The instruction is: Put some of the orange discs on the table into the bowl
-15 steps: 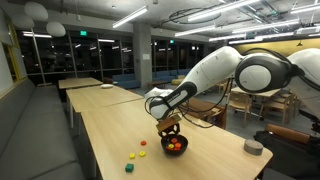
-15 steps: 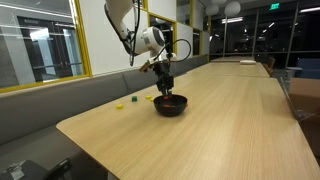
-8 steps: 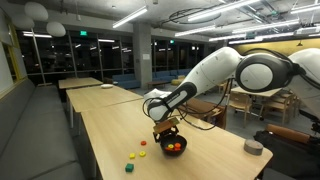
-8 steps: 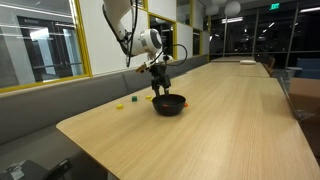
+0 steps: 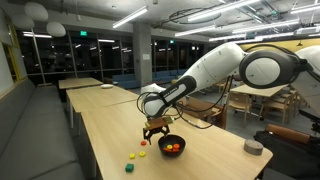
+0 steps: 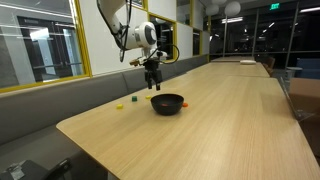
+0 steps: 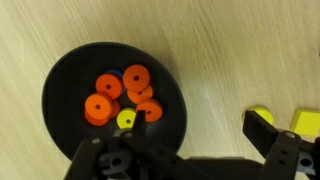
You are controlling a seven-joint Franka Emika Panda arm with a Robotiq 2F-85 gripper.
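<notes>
The black bowl [image 5: 171, 147] [image 6: 168, 103] stands on the light-wood table [image 5: 110, 135] [image 6: 200, 130]. In the wrist view the bowl [image 7: 60, 95] holds several orange discs [image 7: 135, 80] with a yellow piece [image 7: 126, 119] among them. One orange disc [image 5: 142, 142] lies on the table beside the bowl. My gripper [image 5: 153, 127] [image 6: 152, 72] hangs above the table just off the bowl's rim. It stands open and empty [image 7: 185, 140], with one finger [image 7: 265, 130] over bare wood and the other over the bowl's edge.
Two yellow pieces [image 5: 143, 152] [image 5: 130, 157] and a green piece [image 5: 129, 168] lie on the table near the bowl. A small grey round object [image 5: 253, 147] sits at the table's near corner. Similar tables stand farther back, and a bench runs along the side.
The gripper has opened over the bowl, risen away from it and shifted sideways off its rim. The bowl has shifted slightly.
</notes>
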